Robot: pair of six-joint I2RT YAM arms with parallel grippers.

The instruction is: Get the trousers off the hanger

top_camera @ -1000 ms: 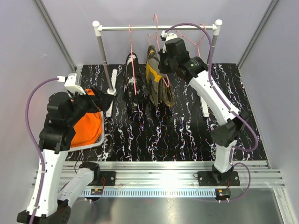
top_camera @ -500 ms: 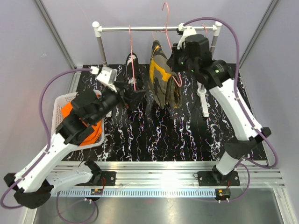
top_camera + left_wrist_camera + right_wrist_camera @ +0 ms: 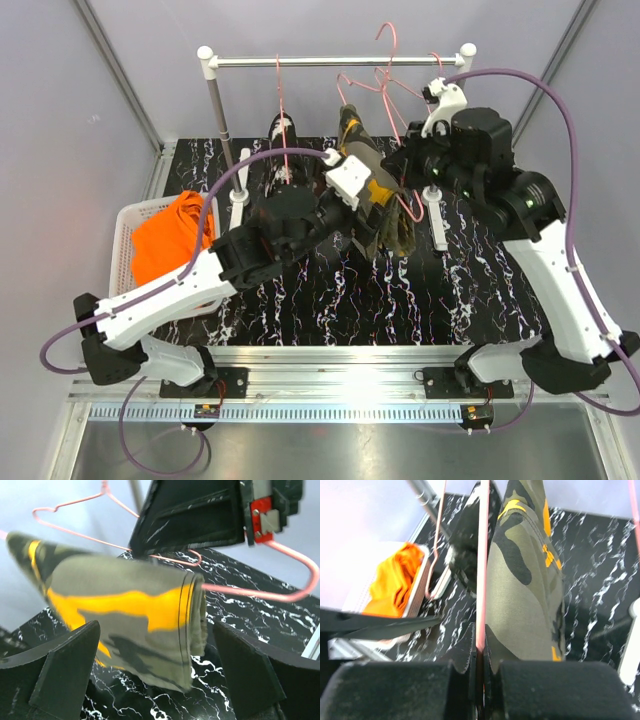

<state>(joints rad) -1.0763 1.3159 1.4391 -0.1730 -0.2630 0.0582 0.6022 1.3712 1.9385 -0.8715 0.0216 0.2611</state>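
The dark olive trousers (image 3: 385, 222) with a yellow-orange patch hang folded over a pink hanger (image 3: 385, 60) that is lifted off the rail. My right gripper (image 3: 405, 168) is shut on that hanger's wire (image 3: 481, 580), with the olive cloth (image 3: 525, 595) just left of it. My left gripper (image 3: 362, 205) stands open at the lower edge of the olive trousers (image 3: 130, 605). Its fingers (image 3: 65, 675) sit wide on either side and do not touch the cloth. The black speckled trousers (image 3: 283, 135) hang on the rail. The orange trousers (image 3: 170, 235) lie in a basket.
A white basket (image 3: 125, 225) stands at the table's left. The rail (image 3: 300, 60) on two posts crosses the back, with a pink hanger (image 3: 281, 100) carrying the black trousers. A black marbled mat (image 3: 420, 290) covers the table.
My right gripper has carried the hanger with the olive trousers off the rail, right and forward. The left arm swung from the basket across to the olive trousers, jaws still wide.
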